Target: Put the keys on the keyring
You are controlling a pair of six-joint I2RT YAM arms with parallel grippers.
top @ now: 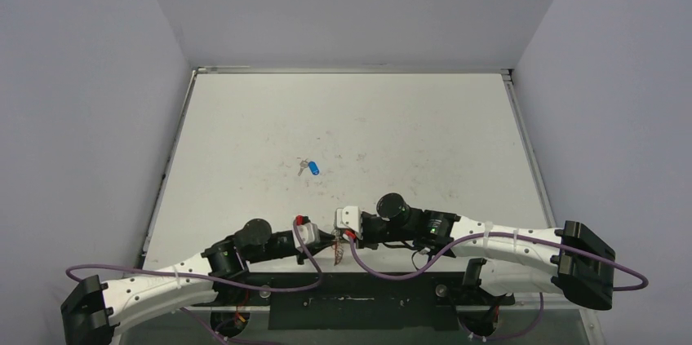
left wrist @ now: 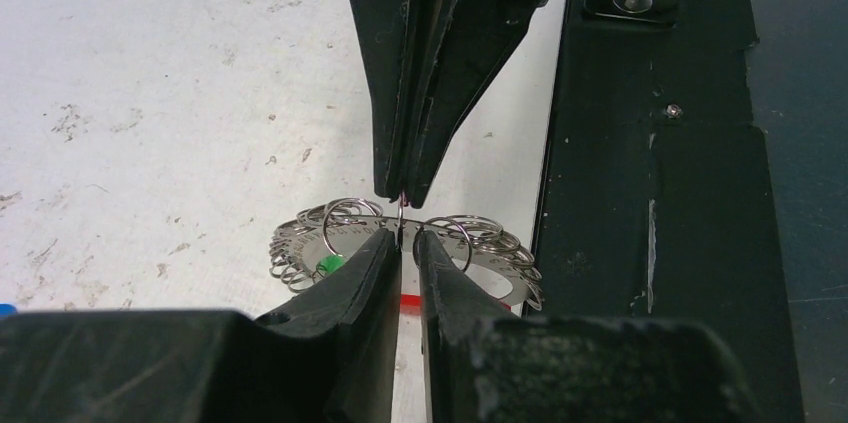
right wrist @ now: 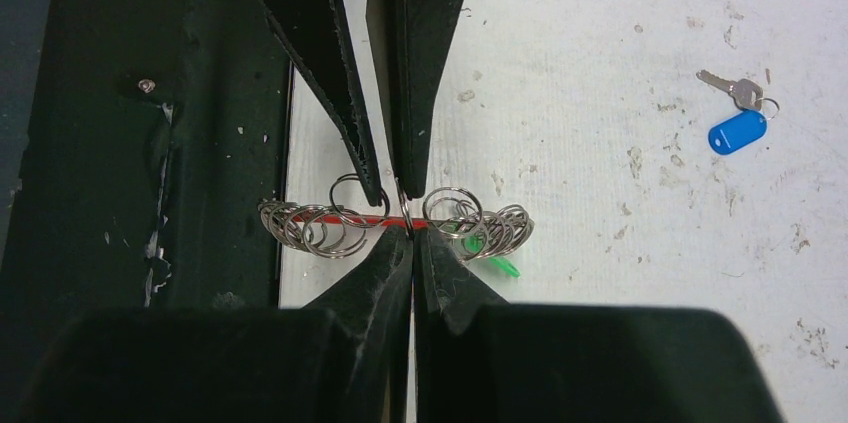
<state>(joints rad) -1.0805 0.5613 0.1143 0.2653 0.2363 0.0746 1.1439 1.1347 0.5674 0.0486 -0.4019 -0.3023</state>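
No writing, number or sign here can be read. Low in the left wrist view, just right of centre, the flat silvery band of the keyring (left wrist: 500, 278) carries a row of tiny stamped marks that may be lettering, too small and blurred to make out

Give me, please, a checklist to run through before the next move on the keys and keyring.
1. Right tool shut on the silvery coiled-wire keyring with a red sleeve: ok.
2. Left tool pinching the same ring from the opposite side: not yet.
3. Green-headed small metal key threaded on the ring: cannot tell; it sits among the coils.
4. Blue-headed small metal key on the ring: not ok; it lies apart on the white table.
5. Ring clear of the table surface: ok.
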